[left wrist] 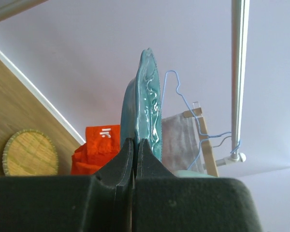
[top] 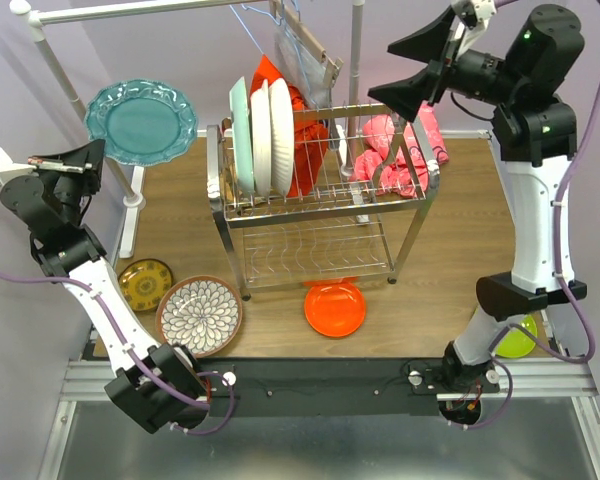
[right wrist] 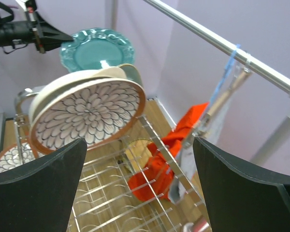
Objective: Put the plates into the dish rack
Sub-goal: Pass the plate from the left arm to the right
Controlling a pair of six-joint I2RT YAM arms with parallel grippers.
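Pinching teal plate (top: pixel 140 122) between left jaws

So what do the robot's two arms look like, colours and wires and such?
The left arm and right arm are white tubes joined by chunky black joints, with a purple cable looping beside each. The left gripper and right gripper have black wedge-shaped fingers. A green light glows on the right arm.

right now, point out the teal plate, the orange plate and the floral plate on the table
teal plate (top: pixel 140 122): top external view, centre of its face
orange plate (top: pixel 335 308): top external view, middle of its upper face
floral plate on the table (top: pixel 199 315): top external view, centre of the flower pattern
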